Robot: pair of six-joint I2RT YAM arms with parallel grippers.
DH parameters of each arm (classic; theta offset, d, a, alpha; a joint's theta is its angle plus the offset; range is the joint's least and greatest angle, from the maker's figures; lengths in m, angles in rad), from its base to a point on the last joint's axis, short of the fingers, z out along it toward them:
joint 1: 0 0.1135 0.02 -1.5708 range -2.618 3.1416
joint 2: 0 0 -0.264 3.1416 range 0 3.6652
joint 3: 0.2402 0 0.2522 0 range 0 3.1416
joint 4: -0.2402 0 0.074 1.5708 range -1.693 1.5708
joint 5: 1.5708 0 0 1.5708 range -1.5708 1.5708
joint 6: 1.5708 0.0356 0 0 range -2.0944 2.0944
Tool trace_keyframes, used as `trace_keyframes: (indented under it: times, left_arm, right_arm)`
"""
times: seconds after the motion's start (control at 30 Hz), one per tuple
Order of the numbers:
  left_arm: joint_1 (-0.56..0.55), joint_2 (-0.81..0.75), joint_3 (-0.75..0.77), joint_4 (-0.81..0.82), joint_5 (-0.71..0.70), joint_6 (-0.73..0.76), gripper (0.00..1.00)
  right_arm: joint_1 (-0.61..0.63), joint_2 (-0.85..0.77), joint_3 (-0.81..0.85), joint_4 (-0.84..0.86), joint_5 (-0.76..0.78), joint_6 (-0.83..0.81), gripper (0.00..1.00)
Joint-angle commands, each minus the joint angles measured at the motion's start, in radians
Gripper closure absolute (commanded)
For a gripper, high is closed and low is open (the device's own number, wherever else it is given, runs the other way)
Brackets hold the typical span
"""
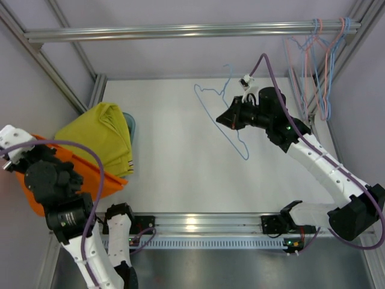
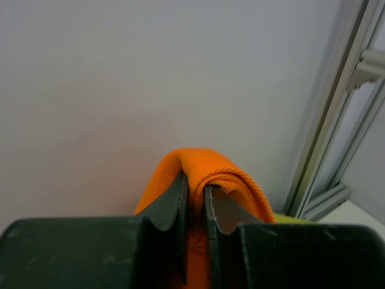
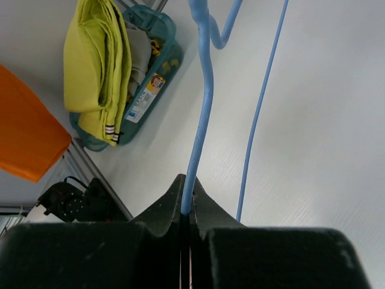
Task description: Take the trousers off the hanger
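Left of the teal basket (image 1: 131, 124), the left gripper (image 2: 197, 194) is closed narrowly on a fold of the orange trousers (image 2: 198, 165). Over the basket's rim, the mustard yellow-green trousers (image 1: 101, 135) lie draped. Well to the right of the basket, the right gripper (image 3: 186, 191) is clamped tight on the blue wire hanger (image 3: 203, 90), which is well apart from both garments.

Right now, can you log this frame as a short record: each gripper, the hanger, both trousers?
left gripper: shut on the orange trousers, pinching a fold
right gripper: shut on the blue hanger, on its wire
hanger load: bare, no garment on it
yellow-green trousers: draped over the teal basket, held by neither gripper
spare hangers: hanging on the rail at far right
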Motion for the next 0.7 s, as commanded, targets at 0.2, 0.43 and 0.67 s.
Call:
trace_keyframes:
  times: [0.2, 0.43, 0.67]
  left_arm:
    - [-0.015, 0.202, -0.219, 0.438, 0.128, 0.052, 1.00]
    - [-0.015, 0.516, -0.175, 0.601, 0.226, -0.011, 1.00]
    - [-0.063, 0.634, -0.325, 0.596, 0.473, -0.073, 1.00]
  right_arm:
    - [-0.006, -0.006, 0.056, 0.004, 0.003, -0.057, 1.00]
    - [-0.015, 0.021, 0.092, -0.025, 0.003, -0.093, 1.00]
    - [-0.020, 0.012, 0.102, -0.056, -0.037, -0.131, 1.00]
